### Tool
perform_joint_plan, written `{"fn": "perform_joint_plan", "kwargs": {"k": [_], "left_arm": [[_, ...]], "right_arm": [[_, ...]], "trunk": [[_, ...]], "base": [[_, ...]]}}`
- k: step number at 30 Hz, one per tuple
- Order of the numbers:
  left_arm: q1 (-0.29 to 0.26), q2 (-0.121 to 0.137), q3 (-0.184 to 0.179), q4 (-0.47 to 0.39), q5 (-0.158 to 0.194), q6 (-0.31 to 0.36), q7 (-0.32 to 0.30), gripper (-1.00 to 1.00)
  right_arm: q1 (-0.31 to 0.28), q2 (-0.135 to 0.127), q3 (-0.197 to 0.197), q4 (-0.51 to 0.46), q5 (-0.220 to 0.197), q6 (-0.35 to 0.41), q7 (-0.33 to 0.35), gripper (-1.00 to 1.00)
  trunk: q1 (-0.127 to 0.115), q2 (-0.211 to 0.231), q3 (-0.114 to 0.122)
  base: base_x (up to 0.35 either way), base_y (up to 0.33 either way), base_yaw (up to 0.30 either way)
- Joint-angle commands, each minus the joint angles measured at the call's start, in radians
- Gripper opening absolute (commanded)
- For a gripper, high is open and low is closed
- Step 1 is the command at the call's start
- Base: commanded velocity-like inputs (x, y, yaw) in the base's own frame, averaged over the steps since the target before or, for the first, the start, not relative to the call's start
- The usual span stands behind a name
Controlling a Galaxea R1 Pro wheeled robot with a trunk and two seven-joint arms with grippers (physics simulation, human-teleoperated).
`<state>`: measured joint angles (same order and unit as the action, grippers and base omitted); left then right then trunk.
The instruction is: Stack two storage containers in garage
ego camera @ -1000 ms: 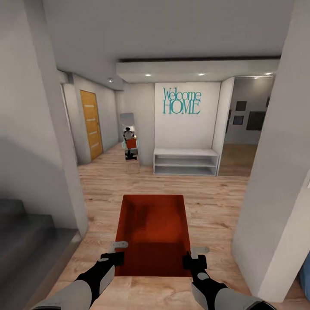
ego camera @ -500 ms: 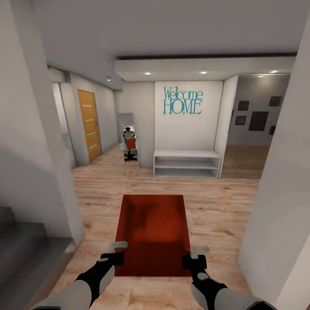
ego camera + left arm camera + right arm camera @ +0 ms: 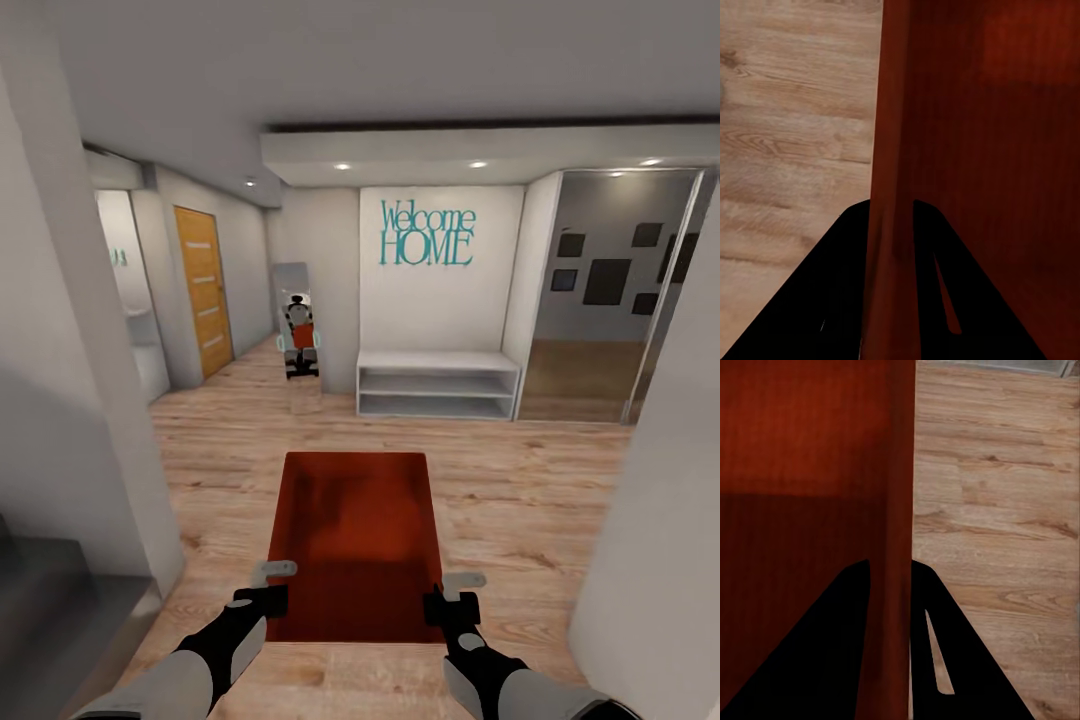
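Observation:
I carry a red-orange open-top storage container (image 3: pixel 355 540) in front of me, held level above the wood-plank floor. My left gripper (image 3: pixel 272 590) is shut on its left wall, near the corner closest to me. In the left wrist view that wall (image 3: pixel 891 187) runs between the two dark fingers (image 3: pixel 840 292). My right gripper (image 3: pixel 440 600) is shut on the right wall, which the right wrist view shows (image 3: pixel 900 510) clamped between its fingers (image 3: pixel 952 652). One container is in sight; the garage and its concrete floor are out of view.
White pillars stand close on the left (image 3: pixel 70 400) and right (image 3: pixel 660 540). Ahead, a white shelf bench (image 3: pixel 437 382) sits under a "Welcome HOME" sign (image 3: pixel 425 233). A mirror (image 3: pixel 298 335) stands beside it, an orange door (image 3: pixel 200 290) at left, mirrored sliding doors at right. Grey steps (image 3: pixel 50 590) lie lower left.
The view has advanced between the pillars, which slid outward; more of the hall and mirrored doors shows. The container and both grippers kept their places in the picture.

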<state>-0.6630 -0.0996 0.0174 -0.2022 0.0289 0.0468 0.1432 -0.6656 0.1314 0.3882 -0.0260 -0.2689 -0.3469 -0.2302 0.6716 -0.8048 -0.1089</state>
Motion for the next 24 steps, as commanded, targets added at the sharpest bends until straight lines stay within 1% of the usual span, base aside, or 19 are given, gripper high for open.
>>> {"fn": "perform_joint_plan", "kwargs": {"k": [1,24], "left_arm": [[0.000,0.022,0.021,0.000,-0.004,0.005,0.026,-1.00],[0.000,0.022,0.021,0.000,-0.004,0.005,0.026,-1.00]], "right_arm": [[-0.002,0.001,-0.074,-0.003,0.008,-0.018,-0.002,-1.00],[-0.002,0.001,-0.074,-0.003,0.008,-0.018,-0.002,-1.00]], "trunk": [[0.001,-0.001,-0.002],[0.001,-0.001,-0.002]], "base": [[0.322,0.000,0.000],[0.322,0.000,0.000]]}}
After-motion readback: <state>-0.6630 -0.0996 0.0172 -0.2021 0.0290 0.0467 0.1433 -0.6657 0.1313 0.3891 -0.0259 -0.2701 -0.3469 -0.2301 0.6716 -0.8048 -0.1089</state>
